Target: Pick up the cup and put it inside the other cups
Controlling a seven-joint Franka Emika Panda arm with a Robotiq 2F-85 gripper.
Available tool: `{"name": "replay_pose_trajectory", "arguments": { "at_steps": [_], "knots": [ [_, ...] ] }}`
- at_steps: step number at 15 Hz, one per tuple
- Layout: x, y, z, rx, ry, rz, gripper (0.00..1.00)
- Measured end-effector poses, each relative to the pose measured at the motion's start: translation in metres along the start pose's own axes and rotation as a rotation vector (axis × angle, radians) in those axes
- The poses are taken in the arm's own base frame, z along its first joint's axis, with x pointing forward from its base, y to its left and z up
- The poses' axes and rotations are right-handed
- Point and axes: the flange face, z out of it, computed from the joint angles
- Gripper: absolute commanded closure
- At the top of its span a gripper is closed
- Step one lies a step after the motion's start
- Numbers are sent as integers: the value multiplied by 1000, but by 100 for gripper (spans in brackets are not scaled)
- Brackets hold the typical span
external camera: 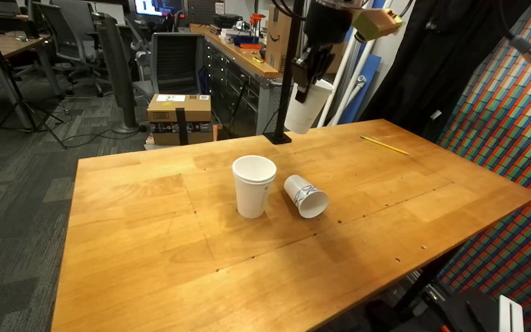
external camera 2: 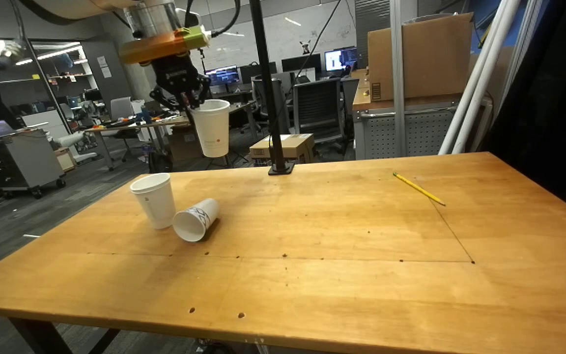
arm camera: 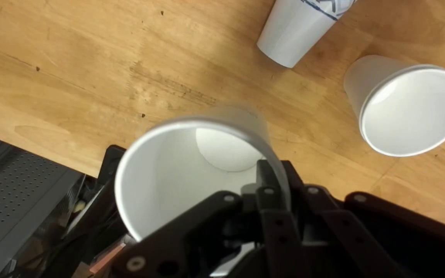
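The white paper cup (external camera: 310, 109) hangs in the air near the far edge of the table, slightly tilted. It also shows in the other views (external camera 2: 212, 130) (arm camera: 176, 177), mouth up. My gripper (external camera: 306, 92) (external camera 2: 193, 105) (arm camera: 278, 173) is shut on its rim, with one finger inside the wall and one outside. The other cups (external camera: 250, 198) (external camera 2: 157, 202) stand upright on the table as a nested stack; a double rim shows in an exterior view. In the wrist view the stack (arm camera: 411, 112) is at the right, apart from the held cup.
A smaller cup with a dark pattern (external camera: 298, 188) (external camera 2: 203, 215) (arm camera: 296, 33) lies on its side close to the stack. A black pole (external camera: 278, 137) (external camera 2: 281, 169) rises at the far edge of the wooden table (external camera: 155, 258). A yellow pencil (external camera: 384, 145) (external camera 2: 418, 188) lies on it.
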Motion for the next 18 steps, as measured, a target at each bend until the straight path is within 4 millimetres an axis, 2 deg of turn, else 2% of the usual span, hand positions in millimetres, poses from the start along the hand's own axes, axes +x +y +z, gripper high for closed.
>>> {"name": "replay_pose_trajectory", "arguments": {
  "at_steps": [4,8,18],
  "knots": [
    [17,-26,-17,-46,-19,13,100],
    [28,-55,-23,-74,-53,52,100],
    [56,-154,-24,-107,-117,116,100]
  ]
}}
